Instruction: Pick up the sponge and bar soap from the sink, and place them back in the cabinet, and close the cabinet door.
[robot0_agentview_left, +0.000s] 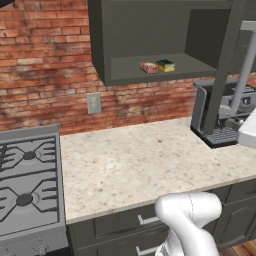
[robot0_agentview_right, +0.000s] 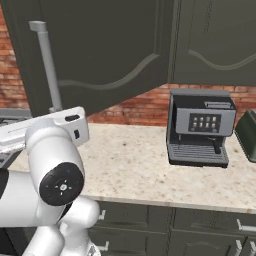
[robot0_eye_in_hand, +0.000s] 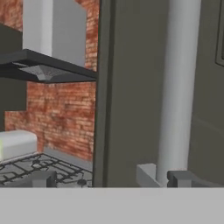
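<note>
Already, in the left base view, the bar soap (robot0_agentview_left: 148, 67) and sponge (robot0_agentview_left: 165, 65) sat side by side on the cabinet (robot0_agentview_left: 150, 40) shelf, with its door (robot0_agentview_left: 226, 65) swung out edge-on above a speckled countertop (robot0_agentview_left: 145, 160), a gas stove (robot0_agentview_left: 27, 185) to the left, and red brick behind.

From the right base view, you saw that door's arched panel (robot0_agentview_right: 105, 50) and long bar handle (robot0_agentview_right: 47, 65) just above the arm, an espresso machine (robot0_agentview_right: 201, 127) standing near on the counter.

Through the hand view, your gripper (robot0_eye_in_hand: 111, 178) stood wide open, holding nothing, the handle (robot0_eye_in_hand: 177, 87) rising close over one finger (robot0_eye_in_hand: 183, 178). Judged from here, a push off-centre could have slid the fingers off the bar.
</note>
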